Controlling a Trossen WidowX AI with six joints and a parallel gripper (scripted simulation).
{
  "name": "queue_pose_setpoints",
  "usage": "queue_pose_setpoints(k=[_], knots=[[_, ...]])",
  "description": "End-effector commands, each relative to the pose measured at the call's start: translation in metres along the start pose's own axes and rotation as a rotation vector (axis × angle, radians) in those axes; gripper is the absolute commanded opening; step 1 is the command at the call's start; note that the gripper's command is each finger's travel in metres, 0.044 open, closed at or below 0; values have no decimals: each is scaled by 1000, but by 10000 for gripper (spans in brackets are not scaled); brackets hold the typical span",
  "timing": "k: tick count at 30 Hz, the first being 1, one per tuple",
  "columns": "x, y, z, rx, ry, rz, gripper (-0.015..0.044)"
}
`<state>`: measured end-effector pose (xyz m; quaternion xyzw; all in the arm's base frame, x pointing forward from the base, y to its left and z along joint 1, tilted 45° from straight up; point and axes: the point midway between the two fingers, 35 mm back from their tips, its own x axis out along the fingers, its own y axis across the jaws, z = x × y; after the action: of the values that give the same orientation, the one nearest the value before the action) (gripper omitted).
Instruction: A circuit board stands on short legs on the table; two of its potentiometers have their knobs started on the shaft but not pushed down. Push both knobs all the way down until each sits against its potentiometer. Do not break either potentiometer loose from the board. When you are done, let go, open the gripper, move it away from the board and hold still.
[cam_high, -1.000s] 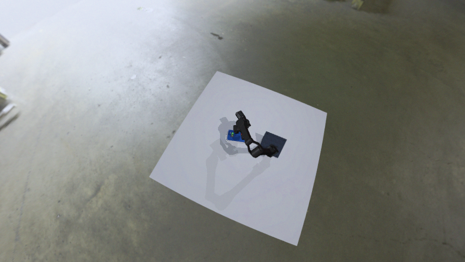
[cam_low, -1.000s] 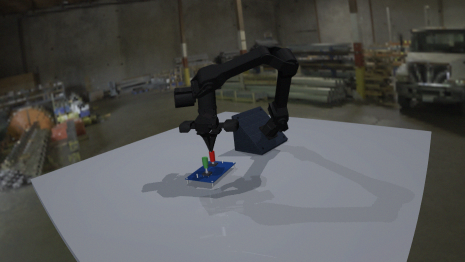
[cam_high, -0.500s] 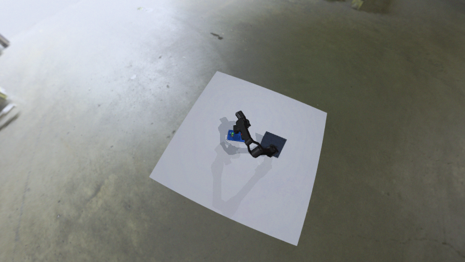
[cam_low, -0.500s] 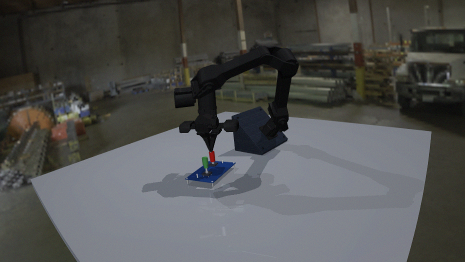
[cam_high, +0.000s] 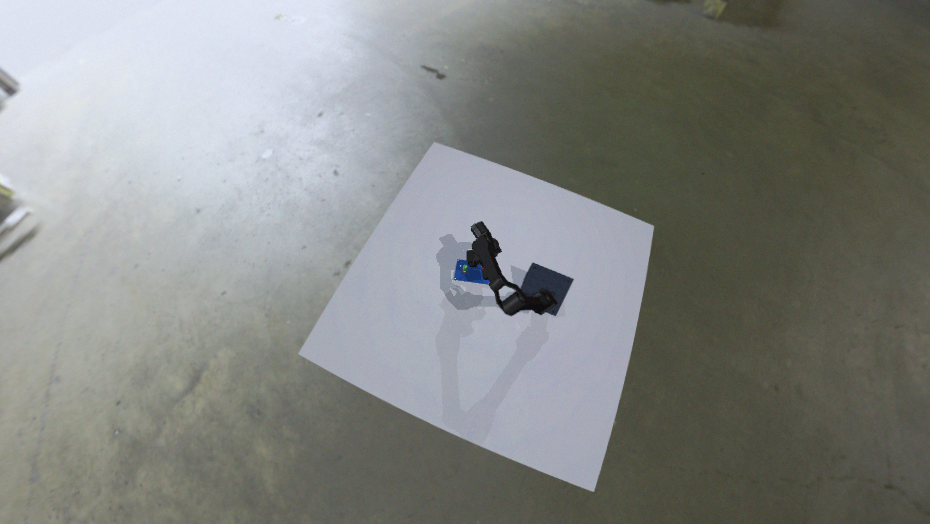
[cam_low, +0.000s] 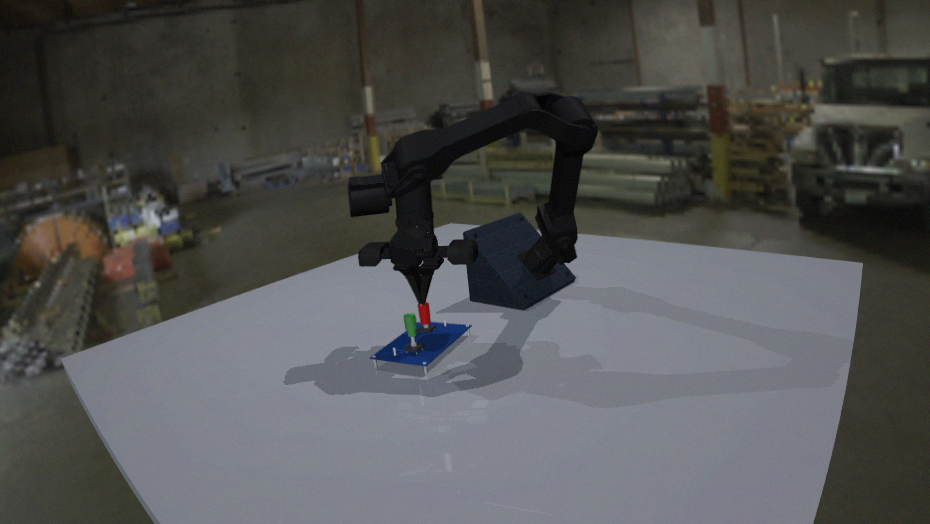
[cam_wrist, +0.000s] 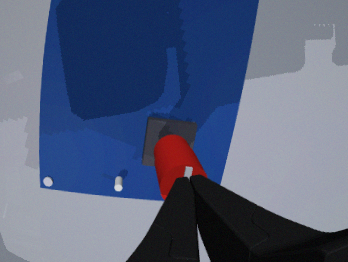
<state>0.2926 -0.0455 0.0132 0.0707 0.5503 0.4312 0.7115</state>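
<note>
The gripper (cam_low: 423, 302) (cam_wrist: 189, 187) was fully closed, nothing in it, tips at the red knob's (cam_low: 424, 313) (cam_wrist: 176, 157) top. Best bet imo: push straight down, slow, centred, so the pot didn't snap off the blue board (cam_high: 473, 280) (cam_low: 383, 354) (cam_wrist: 120, 145). Green knob (cam_high: 464, 268) (cam_low: 410, 324) stood nearby, shaft showing.

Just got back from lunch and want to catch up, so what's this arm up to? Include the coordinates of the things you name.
The arm's hand (cam_low: 423, 303) (cam_wrist: 189, 187), fingers shut and empty, is at the top of the red knob (cam_low: 424, 313) (cam_wrist: 176, 155) on the blue circuit board (cam_low: 441, 337) (cam_wrist: 90, 155), apparently to push it down. The green knob (cam_low: 410, 324) stands high, with pale shaft showing beneath it. The red one also seems not fully seated.
</note>
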Motion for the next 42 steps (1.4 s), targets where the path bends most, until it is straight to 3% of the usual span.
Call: queue_pose_setpoints(k=[1, 35, 42], knots=[[17, 2, 3, -16, 11, 27, 0], [-21, 0, 3, -15, 12, 26, 0], [-15, 1, 3, -10, 8, 32, 184]])
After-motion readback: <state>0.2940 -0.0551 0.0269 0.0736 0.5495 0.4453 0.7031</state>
